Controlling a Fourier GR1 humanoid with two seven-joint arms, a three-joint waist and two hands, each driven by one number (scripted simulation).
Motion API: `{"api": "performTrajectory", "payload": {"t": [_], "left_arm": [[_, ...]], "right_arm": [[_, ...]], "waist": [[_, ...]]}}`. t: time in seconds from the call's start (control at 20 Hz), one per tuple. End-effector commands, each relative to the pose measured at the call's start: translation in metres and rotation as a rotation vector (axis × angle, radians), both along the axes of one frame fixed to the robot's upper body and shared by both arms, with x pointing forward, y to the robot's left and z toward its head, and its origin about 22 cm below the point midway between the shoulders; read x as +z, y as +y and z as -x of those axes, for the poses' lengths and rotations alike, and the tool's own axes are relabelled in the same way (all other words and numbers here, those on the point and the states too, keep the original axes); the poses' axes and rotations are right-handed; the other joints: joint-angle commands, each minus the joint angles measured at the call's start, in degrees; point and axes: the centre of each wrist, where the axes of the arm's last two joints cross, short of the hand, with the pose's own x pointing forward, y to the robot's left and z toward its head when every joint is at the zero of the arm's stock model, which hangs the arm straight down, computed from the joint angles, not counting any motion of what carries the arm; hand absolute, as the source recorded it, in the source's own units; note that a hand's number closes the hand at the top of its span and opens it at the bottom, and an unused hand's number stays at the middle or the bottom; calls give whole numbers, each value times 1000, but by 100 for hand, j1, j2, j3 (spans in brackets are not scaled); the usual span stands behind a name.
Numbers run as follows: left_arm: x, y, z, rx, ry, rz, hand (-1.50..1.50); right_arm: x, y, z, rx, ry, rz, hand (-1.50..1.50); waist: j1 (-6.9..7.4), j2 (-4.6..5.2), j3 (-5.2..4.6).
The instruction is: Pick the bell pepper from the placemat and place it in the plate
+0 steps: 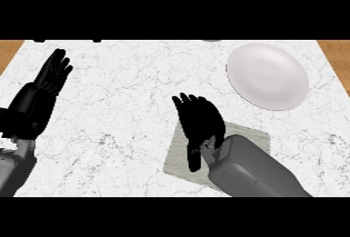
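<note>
The right hand hangs over the placemat, fingers straight and spread a little, pointing away toward the far edge of the bench; nothing is curled inside them. Its thumb reaches down across the mat's near-left part. The grey forearm behind it covers the mat's near-right part, so only the left strip and the right corner of the grey mat show. The bell pepper cannot be seen anywhere: if it lies on the placemat, it is hidden under the hand or the forearm, and where exactly it sits cannot be told.

Beyond the placemat and to its right lies the plate, white and round, well apart from the hand's fingertips and bare on its face.

Far to the left of the placemat, the left hand rests near the bench's left edge, fingers up, straight and relaxed, holding nothing.
</note>
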Motion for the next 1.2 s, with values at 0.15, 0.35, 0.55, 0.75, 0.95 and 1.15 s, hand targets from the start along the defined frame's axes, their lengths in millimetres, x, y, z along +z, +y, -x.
{"api": "performTrajectory", "payload": {"t": [0.15, 0.35, 0.55, 0.75, 0.95, 1.15], "left_arm": [[-1, 10, 1, 19, 6, -7, 0], [4, -2, -3, 3, 4, 4, 0], [13, 1, 2, 4, -16, 4, 0], [1, 4, 7, 6, -23, -6, 0], [9, -13, 1, 9, -5, 13, 0], [-1, -13, 9, -22, -6, -9, 0]], "right_arm": [[-9, -7, -9, -98, 51, 196, -150], [-40, -7, -12, -127, 73, 202, -150], [-49, -27, -15, -143, 108, 198, -150], [-74, -30, -15, -125, 142, 216, -150], [-67, -52, -12, -137, 156, 205, -150], [-96, -30, -25, -150, 171, 259, -150]], "waist": [[11, 4, 1], [22, 14, 4], [16, 7, 4], [40, 14, 4], [5, 6, 5], [58, 17, 5]]}}
